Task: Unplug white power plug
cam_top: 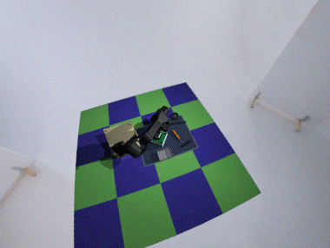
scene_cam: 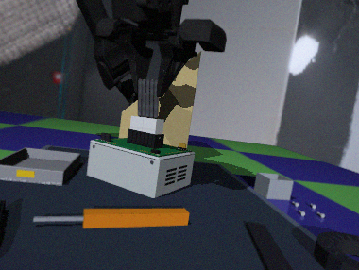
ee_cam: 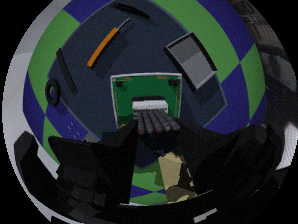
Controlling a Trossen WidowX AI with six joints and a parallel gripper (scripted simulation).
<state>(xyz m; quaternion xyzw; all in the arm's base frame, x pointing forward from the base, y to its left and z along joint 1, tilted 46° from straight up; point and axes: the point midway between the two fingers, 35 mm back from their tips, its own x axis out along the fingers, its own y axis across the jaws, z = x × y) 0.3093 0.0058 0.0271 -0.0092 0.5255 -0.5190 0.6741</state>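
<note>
The plug (scene_cam: 146, 125) (ee_cam: 150, 105) sits in the socket (scene_cam: 145, 139) on top of the board (scene_cam: 177, 150) (ee_cam: 131, 90) (cam_top: 163, 139). In the exterior view, the tray (scene_cam: 63, 177) (ee_cam: 192, 61) (cam_top: 164, 154) is to the left of the box (scene_cam: 123, 171). The screwdriver (scene_cam: 136, 218) (ee_cam: 103, 46) (cam_top: 176, 135) lies in front.

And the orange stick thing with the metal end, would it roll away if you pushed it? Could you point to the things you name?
Probably not far: the orange handle (cam_top: 176, 135) (scene_cam: 136, 218) (ee_cam: 103, 47) looks flat-sided, so it would more likely slide than roll. It seems stiff, since the thin grey shaft (scene_cam: 59, 219) (ee_cam: 124, 23) sticks straight out without sagging. A push on one end might just swing it round, because it's long and narrow.
</note>
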